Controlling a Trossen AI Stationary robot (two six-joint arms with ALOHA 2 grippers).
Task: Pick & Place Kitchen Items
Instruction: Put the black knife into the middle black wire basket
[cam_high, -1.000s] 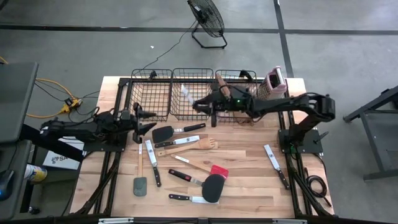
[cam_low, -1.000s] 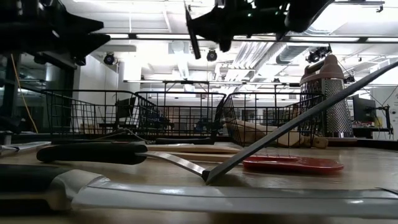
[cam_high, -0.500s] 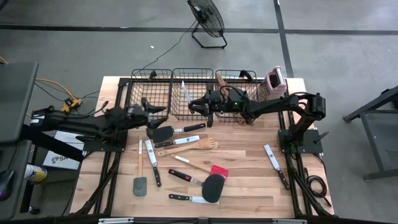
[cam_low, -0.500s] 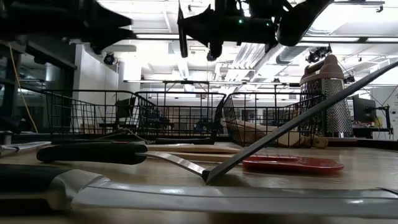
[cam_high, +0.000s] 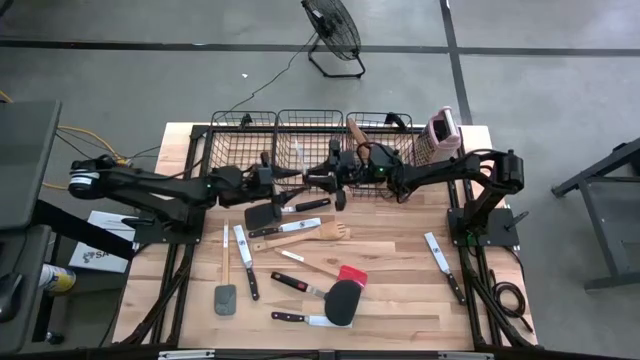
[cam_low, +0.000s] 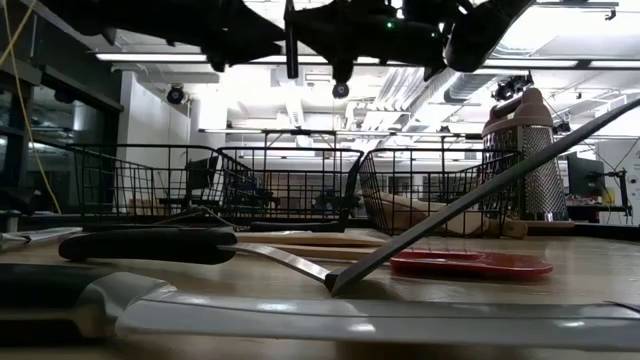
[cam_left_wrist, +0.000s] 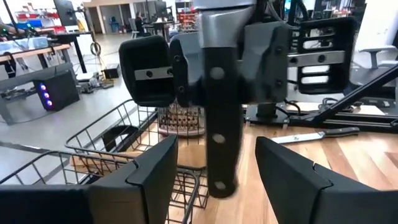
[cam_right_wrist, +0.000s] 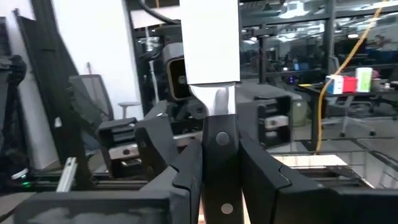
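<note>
Two grippers are met above the front edge of the middle wire basket (cam_high: 309, 150) in the high view. A black-handled knife (cam_left_wrist: 219, 118) is clamped by its handle between the closed fingers of the right gripper (cam_high: 327, 176) and is held well above the table (cam_high: 400, 290); in the right wrist view its pale blade (cam_right_wrist: 210, 40) is seen rising from the pinched handle. The left gripper (cam_high: 276, 181) is held just beside it with its fingers (cam_left_wrist: 152, 171) spread wide, the knife handle hanging between them untouched. About nine other utensils are left scattered on the wooden table, among them a red-headed spatula (cam_high: 351, 274) and a black spatula (cam_high: 342, 302).
</note>
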